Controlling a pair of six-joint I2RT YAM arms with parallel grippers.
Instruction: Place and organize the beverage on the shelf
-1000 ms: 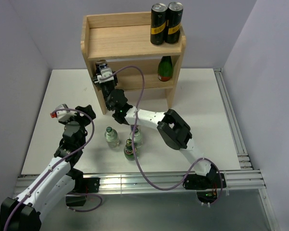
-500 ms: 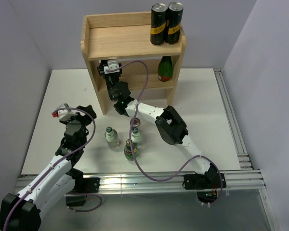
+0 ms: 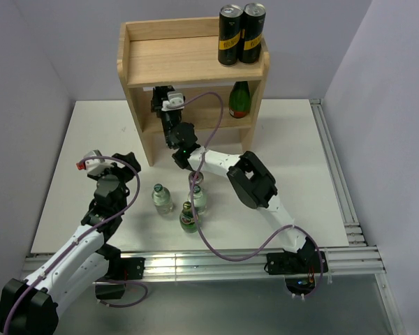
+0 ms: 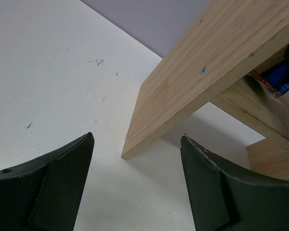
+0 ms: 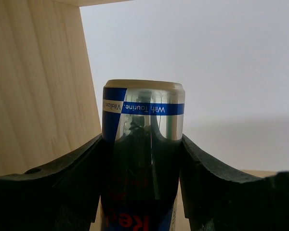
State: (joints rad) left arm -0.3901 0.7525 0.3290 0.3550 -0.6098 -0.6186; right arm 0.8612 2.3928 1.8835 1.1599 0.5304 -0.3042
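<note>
Blue-silver and upside down, the can [image 5: 143, 144] is clamped between the fingers of the right gripper [image 5: 142, 140]. Its long axis is vertical and the fingers press on its two sides. Seen from above, the right arm stretches under the top board of the shelf [image 3: 135, 132] into the left end of the lower tier, so the can is inside the shelf and in hand, not loose.

The wrist view puts the shelf's left side panel just beside the can, on the gripper's left, with open space to the right. The can lies dead ahead of the palm, near that wall. Whether its lower end touches the tier's board I cannot tell, because the fingers hide it. In my judgement that gap is what the coming move turns on: the can wants to be down on the board before the fingers part. The way out then looks to be straight back toward the arm's base, since the top board is overhead and the panel is to the left.

A green bottle [image 3: 239, 99] stands at the right end of the same tier, well apart from the can, and two dark cans [image 3: 241, 33] stand on the top board. Three bottles [image 3: 162, 199] wait on the table [image 3: 293, 153]. The left gripper [image 4: 136, 139] is spread and empty — it hangs low beside the shelf's left panel and is the free arm nearer those bottles.
</note>
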